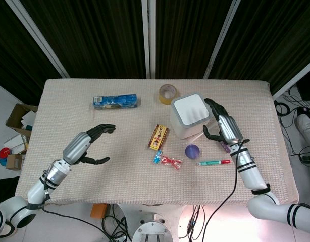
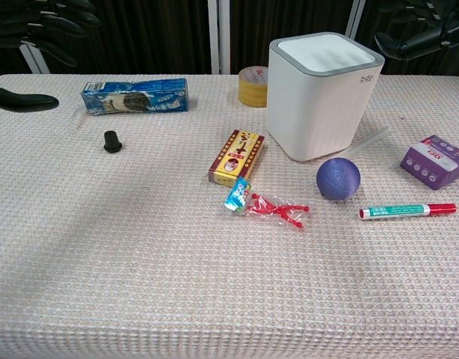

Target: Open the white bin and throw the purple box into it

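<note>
The white bin (image 1: 190,115) (image 2: 319,97) stands right of the table's middle with its lid down. Right of it lies the purple box (image 2: 435,161); in the head view only a sliver of the box (image 1: 224,146) shows under my right wrist. My right hand (image 1: 223,126) (image 2: 420,37) hovers just right of the bin, above the box, fingers apart and holding nothing. Over the left part of the table my left hand (image 1: 92,143) (image 2: 42,26) is raised, open and empty.
A blue biscuit pack (image 1: 114,101) and a tape roll (image 1: 168,94) lie toward the back. In front of the bin are a yellow-red box (image 1: 158,136), red wrapped sweets (image 1: 167,161), a purple ball (image 1: 192,151) and a marker (image 1: 213,163). A small black cap (image 2: 112,141) sits at left.
</note>
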### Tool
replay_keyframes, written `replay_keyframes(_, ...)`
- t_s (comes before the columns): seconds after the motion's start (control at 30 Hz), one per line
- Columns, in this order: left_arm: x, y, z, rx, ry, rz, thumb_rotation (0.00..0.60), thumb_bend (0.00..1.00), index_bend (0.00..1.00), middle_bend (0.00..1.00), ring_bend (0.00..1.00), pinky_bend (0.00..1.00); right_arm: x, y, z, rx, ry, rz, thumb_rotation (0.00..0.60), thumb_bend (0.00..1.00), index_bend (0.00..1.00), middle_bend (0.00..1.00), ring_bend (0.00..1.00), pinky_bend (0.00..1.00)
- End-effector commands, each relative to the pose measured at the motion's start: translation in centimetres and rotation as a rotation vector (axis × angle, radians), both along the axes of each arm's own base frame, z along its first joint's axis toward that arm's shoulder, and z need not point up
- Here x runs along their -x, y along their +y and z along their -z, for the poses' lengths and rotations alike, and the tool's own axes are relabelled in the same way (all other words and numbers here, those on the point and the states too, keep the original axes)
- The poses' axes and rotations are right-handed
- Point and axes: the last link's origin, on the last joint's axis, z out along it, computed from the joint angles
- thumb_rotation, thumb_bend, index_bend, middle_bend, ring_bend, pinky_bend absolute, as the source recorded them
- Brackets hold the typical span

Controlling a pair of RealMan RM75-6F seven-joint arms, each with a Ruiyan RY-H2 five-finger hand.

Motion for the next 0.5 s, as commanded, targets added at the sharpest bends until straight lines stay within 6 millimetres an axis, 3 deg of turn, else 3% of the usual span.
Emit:
replay_keyframes(0.03,0.0,0.1,-0.1,-0.002,-0.001,0.001,0.600,0.21,0.15,0.13,0.13,0.25,0.0,-0.1,0.0,0.000,-0.001,0.000,0.600,0.47,0.00,0.04,0.02,0.09)
replay_keyframes(0.23,0.1,0.1,-0.5,-0.011,0.006,-0.001,0.600,0.21,0.15,0.13,0.13,0.25,0.4,0.0,0.2,-0.004,0.021,-0.003,0.600,0.47,0.00,0.05,0.02,0.08)
replay_keyframes(0.4,0.3,-0.1,-0.5,-0.013,0.012,-0.006,0.599,0.21,0.15,0.13,0.13,0.25,1.0,-0.1,0.1,0.042,0.151,-0.040,0.600,0.43,0.00,0.22,0.00,0.00)
replay_keyframes(0.5,0.3,0.0,-0.6,-0.017,0.011,-0.009,0.600,0.21,0.15,0.13,0.13,0.25,1.6,-0.3,0.1,0.088,0.299,-0.078,0.600,0.39,0.00,0.26,0.00,0.00)
